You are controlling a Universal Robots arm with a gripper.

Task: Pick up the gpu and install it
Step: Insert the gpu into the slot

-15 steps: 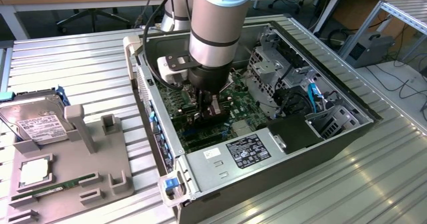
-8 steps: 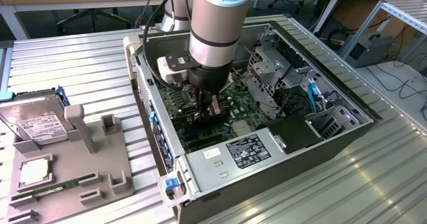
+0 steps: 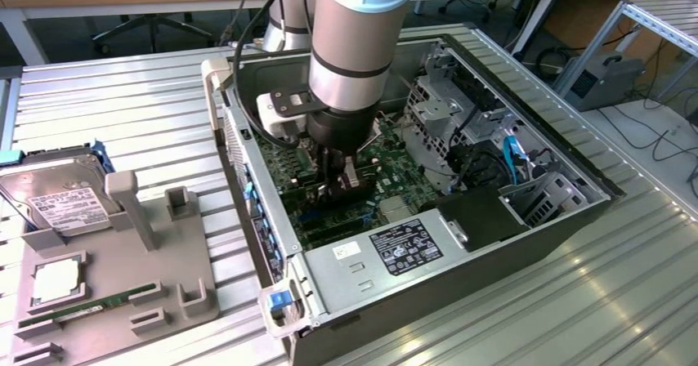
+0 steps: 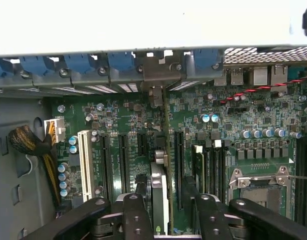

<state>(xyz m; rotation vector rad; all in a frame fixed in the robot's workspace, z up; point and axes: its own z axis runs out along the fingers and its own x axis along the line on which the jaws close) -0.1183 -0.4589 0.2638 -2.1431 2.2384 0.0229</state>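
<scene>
The gpu [image 4: 161,200] stands edge-on in a long motherboard slot. Its silver bracket [image 4: 154,80] sits against the case's rear wall among the blue slot clips. My gripper [image 4: 168,220] hangs straight over the card, a black finger [image 4: 137,215] on one side and the other finger [image 4: 206,217] on the far side. The jaws stand apart, with a gap showing between the card and the second finger. In the exterior view my gripper [image 3: 338,188] reaches down into the open computer case [image 3: 567,170], low over the green motherboard [image 3: 387,158].
A grey parts holder [image 3: 120,284] at the exterior view's left carries a silver hard drive [image 3: 55,196], a processor [image 3: 55,280] and a green memory stick [image 3: 87,309]. Inside the case are the power supply [image 3: 404,247], a drive cage [image 3: 447,109], a cable bundle [image 4: 28,142] and the processor socket [image 4: 258,187].
</scene>
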